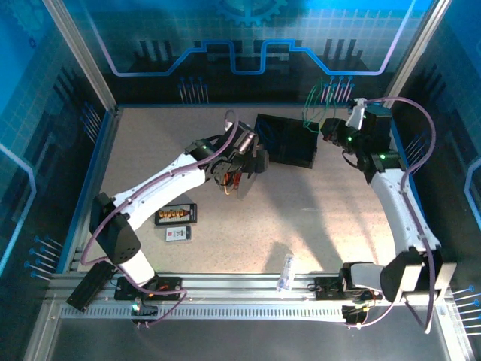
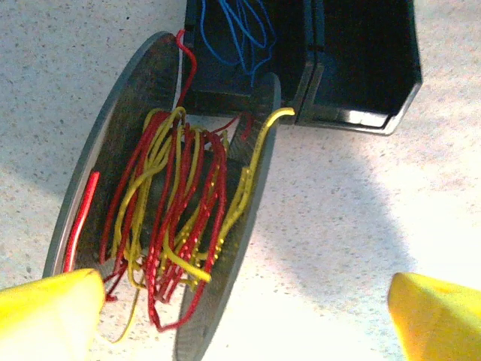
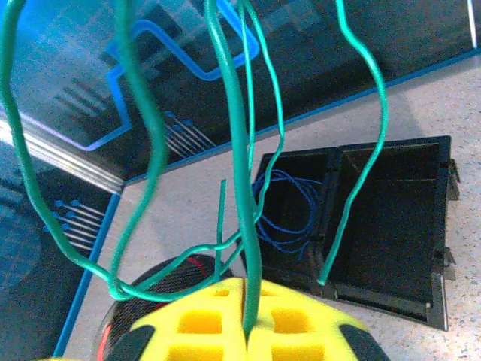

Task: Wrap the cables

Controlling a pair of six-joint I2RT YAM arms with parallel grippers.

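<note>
Red and yellow cables point(image 2: 176, 203) are wound loosely on a dark spool point(image 2: 128, 113) that stands on edge on the table. My left gripper point(image 2: 248, 308) is open, with its yellow fingertips point(image 2: 45, 316) set wide on either side of the spool's near rim and nothing between them. Seen from the top camera, the left gripper point(image 1: 239, 171) hangs over the spool point(image 1: 240, 186). My right gripper point(image 3: 246, 331) is shut on a green cable point(image 3: 237, 165), lifted above the table with long loops hanging. Blue cables point(image 3: 289, 210) lie in the left compartment of a black box point(image 3: 391, 218).
The black box point(image 1: 285, 141) sits at the back of the table between the arms. A small black board with orange connectors point(image 1: 176, 215) and a white card point(image 1: 178, 234) lie near the left arm. A clear small item point(image 1: 285, 272) rests by the near rail. Enclosure walls ring the table.
</note>
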